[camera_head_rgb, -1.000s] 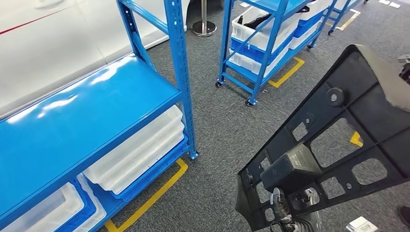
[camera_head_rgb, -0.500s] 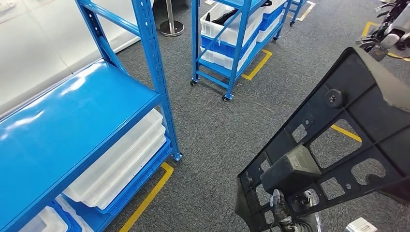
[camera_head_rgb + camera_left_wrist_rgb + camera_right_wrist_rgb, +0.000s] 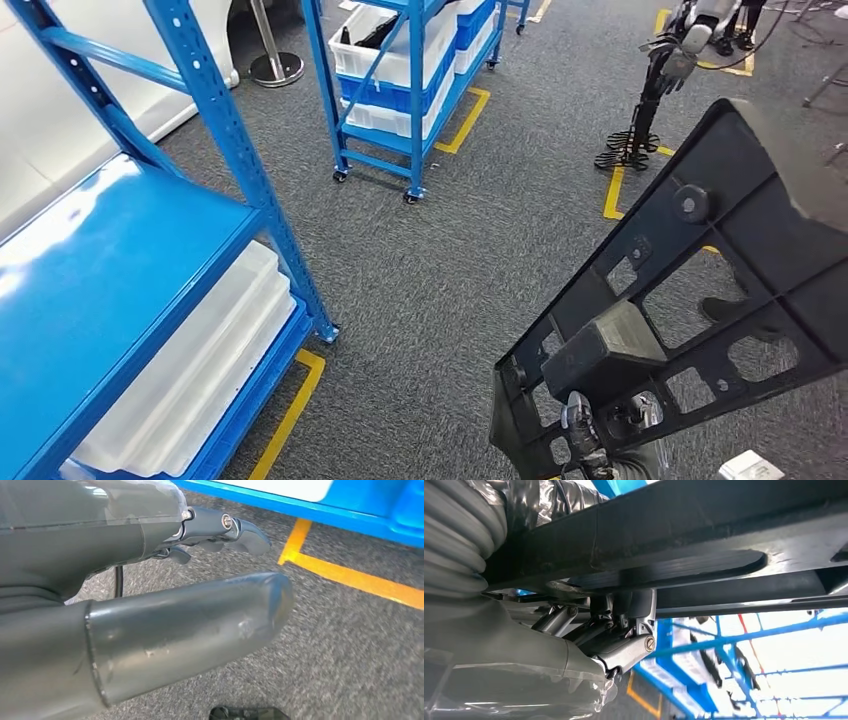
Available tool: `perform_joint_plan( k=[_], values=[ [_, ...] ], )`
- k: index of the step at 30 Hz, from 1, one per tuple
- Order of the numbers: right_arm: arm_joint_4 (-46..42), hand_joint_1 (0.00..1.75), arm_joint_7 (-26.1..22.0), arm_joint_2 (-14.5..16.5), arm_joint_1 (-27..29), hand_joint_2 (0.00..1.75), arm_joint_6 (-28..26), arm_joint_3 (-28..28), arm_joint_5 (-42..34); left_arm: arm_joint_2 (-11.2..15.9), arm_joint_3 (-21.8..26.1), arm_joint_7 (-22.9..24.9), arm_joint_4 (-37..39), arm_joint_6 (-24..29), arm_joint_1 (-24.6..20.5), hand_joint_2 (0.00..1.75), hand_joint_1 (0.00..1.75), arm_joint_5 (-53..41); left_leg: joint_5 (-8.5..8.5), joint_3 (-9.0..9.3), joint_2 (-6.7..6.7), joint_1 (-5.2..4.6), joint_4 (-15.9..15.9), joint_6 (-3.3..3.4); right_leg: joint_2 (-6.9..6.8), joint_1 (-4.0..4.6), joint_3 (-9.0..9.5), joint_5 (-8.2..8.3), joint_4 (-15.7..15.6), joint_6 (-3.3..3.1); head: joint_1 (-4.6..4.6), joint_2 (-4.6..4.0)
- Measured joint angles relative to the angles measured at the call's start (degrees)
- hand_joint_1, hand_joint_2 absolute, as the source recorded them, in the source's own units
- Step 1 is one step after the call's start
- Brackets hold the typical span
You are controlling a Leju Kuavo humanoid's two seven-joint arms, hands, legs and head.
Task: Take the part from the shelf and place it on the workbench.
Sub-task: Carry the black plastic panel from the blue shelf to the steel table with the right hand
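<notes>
The part (image 3: 720, 260) is a large black plastic bracket with several cut-outs, held tilted up over the grey carpet at the right of the head view. My right hand (image 3: 598, 442) grips its lower end from beneath. In the right wrist view the fingers (image 3: 624, 647) curl onto the underside of the black part (image 3: 704, 525). The blue shelf (image 3: 110, 270) it came from stands to my left, its top board bare. My left hand (image 3: 150, 620) hangs over the carpet holding nothing, thumb straight and fingers (image 3: 235, 530) apart from it.
White bins (image 3: 190, 370) fill the shelf's lower level. A blue wheeled cart (image 3: 410, 70) with bins stands ahead, a stanchion base (image 3: 275, 68) beside it. Another robot's arm on a stand (image 3: 650, 90) is at the far right. Yellow floor tape (image 3: 290, 420) edges the shelf.
The camera has swung to the right: shelf, cart and floor marks slide left in the picture. The part stays in the same place in my right hand.
</notes>
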Motion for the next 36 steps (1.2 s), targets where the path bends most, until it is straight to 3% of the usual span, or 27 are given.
perform_joint_plan(
  k=[1,3,5,6,8,9,10,12,14,16,18,20,21,22,23,25,27,29,31,33,35,36],
  values=[
    [-0.1,1.75,0.1,0.0,0.0,1.75,0.0,0.0,0.0,0.0,0.0,0.0,0.0,0.0,0.0,0.0,0.0,0.0,-1.29,-0.64,-1.56,0.11,1.7,-0.23,0.68,-0.25,0.11,0.21,-0.3,-0.3,-0.01,0.0],
    [-0.2,1.75,0.2,0.1,-0.1,1.75,0.0,0.0,0.0,0.0,0.0,0.0,0.0,0.0,0.1,0.0,0.0,0.0,-4.96,-3.51,-5.04,0.38,8.3,-0.53,2.1,-0.46,0.14,0.38,-0.4,-0.68,-0.02,0.0],
    [-0.2,1.75,0.2,0.1,-0.1,1.75,0.0,0.0,0.0,0.0,0.0,0.1,0.0,0.0,0.3,0.0,0.0,0.0,-6.84,-6.41,-5.96,0.47,14.2,-0.73,3.76,-0.46,0.05,0.35,-0.2,-0.77,-0.02,0.0],
    [-0.2,1.75,0.3,0.1,-0.1,1.75,0.0,-0.1,0.0,0.0,0.0,0.1,0.0,0.1,0.3,0.0,0.0,0.0,-6.15,-6.79,-6.04,0.5,14.6,-0.78,4.65,-0.48,0.04,0.3,-0.1,-0.74,-0.02,0.0],
    [-0.1,1.75,0.3,0.1,-0.1,1.75,0.0,-0.1,0.0,0.0,0.0,0.2,0.0,0.1,0.3,0.0,0.0,0.0,-2.0,-4.75,-6.79,0.65,9.3,-0.78,6.32,-0.59,0.12,0.12,0.3,-0.48,-0.02,0.0],
    [-0.2,1.75,0.3,0.1,-0.1,1.75,-0.1,-0.1,0.0,0.0,0.0,0.2,0.0,0.1,0.3,0.0,0.0,0.0,-0.28,-3.31,-8.27,0.79,5.8,-0.75,7.03,-0.61,0.06,-0.01,0.6,-0.24,-0.02,0.0],
    [-0.2,1.75,0.4,0.1,-0.1,1.75,-0.1,-0.1,0.0,0.0,0.0,0.2,0.0,0.1,0.3,0.0,0.0,0.0,0.8,-2.14,-9.72,0.95,2.8,-0.66,7.75,-0.63,-0.17,-0.09,0.9,0.03,0.0,0.0],
    [-0.2,1.75,0.4,0.1,-0.1,1.75,-0.1,-0.1,0.0,0.0,0.1,0.2,0.0,0.1,0.3,0.0,0.0,0.0,0.93,-1.3,-11.53,0.98,0.6,-0.34,9.06,-0.72,-0.88,0.09,1.2,0.72,0.02,0.0],
    [-0.2,1.75,0.4,0.1,0.0,1.75,-0.1,-0.1,0.0,0.0,0.1,0.3,0.0,0.1,0.3,0.0,0.0,0.0,1.19,-1.15,-10.39,0.92,0.2,0.28,10.12,-0.92,-1.37,0.38,1.2,1.4,0.01,0.0],
    [-0.2,1.75,0.4,0.1,0.1,1.75,-0.1,-0.1,0.0,-0.1,0.1,0.2,0.0,0.1,0.2,0.0,0.0,0.0,1.54,-0.91,-8.89,1.03,-0.4,1.01,8.16,-0.77,-2.3,-0.83,3.1,1.86,0.09,0.0],
    [-0.2,1.75,0.4,0.1,0.0,1.75,-0.2,-0.1,0.0,-0.1,0.1,0.2,0.0,0.1,0.3,0.0,0.0,0.0,1.62,-0.77,-7.23,0.9,-0.7,1.47,4.7,-0.68,-5.22,-4.17,9.3,2.22,0.2,0.0],
    [-0.2,1.75,0.4,0.1,-0.1,1.75,-0.4,-0.1,0.0,0.0,0.1,0.2,-0.1,0.1,0.4,0.0,0.0,0.0,1.48,-0.75,-5.48,0.62,-0.7,1.68,3.36,-0.82,-8.56,-6.73,16.0,2.47,0.22,0.0],
    [-0.2,1.75,0.4,0.1,-0.1,1.75,-0.5,-0.1,0.0,0.0,0.2,0.2,-0.1,0.1,0.4,0.0,0.0,0.0,1.38,-0.69,-4.68,0.51,-0.7,1.74,3.15,-0.85,-9.08,-6.6,17.0,2.47,0.22,0.0],
    [-0.2,1.75,0.5,0.1,-0.1,1.75,-0.5,-0.1,0.0,0.0,0.2,0.2,-0.1,0.1,0.4,0.0,0.0,0.0,1.26,-0.56,-3.92,0.42,-0.7,1.76,2.95,-0.81,-8.47,-5.42,15.9,2.35,0.23,0.0],
    [-0.2,1.75,0.5,0.1,-0.1,1.75,-0.5,-0.1,0.0,-0.1,0.2,0.2,-0.1,0.1,0.3,0.0,0.0,0.0,1.11,-0.35,-3.26,0.36,-0.7,1.73,2.47,-0.68,-6.66,-3.47,12.7,2.07,0.22,0.0],
    [-0.2,1.75,0.7,0.1,-0.1,1.75,-0.6,-0.1,0.0,-0.1,0.2,0.2,0.0,0.1,0.2,0.0,0.0,0.0,0.71,0.1,-2.06,0.17,-0.7,1.5,-0.14,0.08,-2.41,-0.5,4.7,1.13,0.22,0.0],
    [-0.2,1.75,0.7,0.1,-0.1,1.75,-0.6,-0.1,0.0,-0.1,0.2,0.2,0.0,0.1,0.2,0.0,0.0,0.0,0.4,0.33,-0.89,-0.04,-0.7,1.11,-1.83,0.89,-0.64,0.02,1.0,0.38,0.22,0.0],
    [-0.2,1.75,0.7,0.1,0.0,1.75,-0.6,-0.1,0.0,-0.1,0.2,0.2,0.0,0.1,0.1,0.0,0.0,0.0,0.17,0.61,0.19,-0.14,-0.9,0.63,-0.72,0.89,-0.63,0.15,0.5,-0.1,0.21,0.0],
    [-0.3,1.75,0.8,0.1,0.1,1.75,-0.7,-0.1,0.0,-0.1,0.2,0.2,0.0,0.2,0.0,0.0,0.0,-0.1,-0.95,0.42,-1.72,0.0,0.4,0.08,0.59,0.41,-0.23,0.62,-0.4,-0.62,0.2,0.0],
    [-0.2,1.75,0.8,0.1,0.0,1.75,-0.7,-0.1,0.0,-0.1,0.2,0.2,0.0,0.2,0.0,0.0,0.0,-0.1,-3.97,-1.98,-5.09,0.26,5.8,-0.4,1.75,0.08,0.09,0.91,-1.0,-0.94,0.19,0.0],
    [-0.2,1.75,0.8,0.1,-0.1,1.75,-0.7,-0.1,0.0,-0.1,0.2,0.3,0.0,0.2,0.2,0.0,0.0,-0.1,-6.73,-5.8,-6.15,0.45,13.2,-0.8,3.19,0.0,0.1,0.89,-0.9,-1.07,0.18,0.0],
    [-0.2,1.75,0.8,0.1,0.0,1.75,-0.7,-0.1,0.0,-0.1,0.2,0.3,0.0,0.2,0.2,0.0,0.0,-0.1,-6.7,-6.98,-6.21,0.55,15.1,-0.97,4.0,-0.03,0.11,0.83,-0.7,-1.08,0.17,0.0]
  ],
)
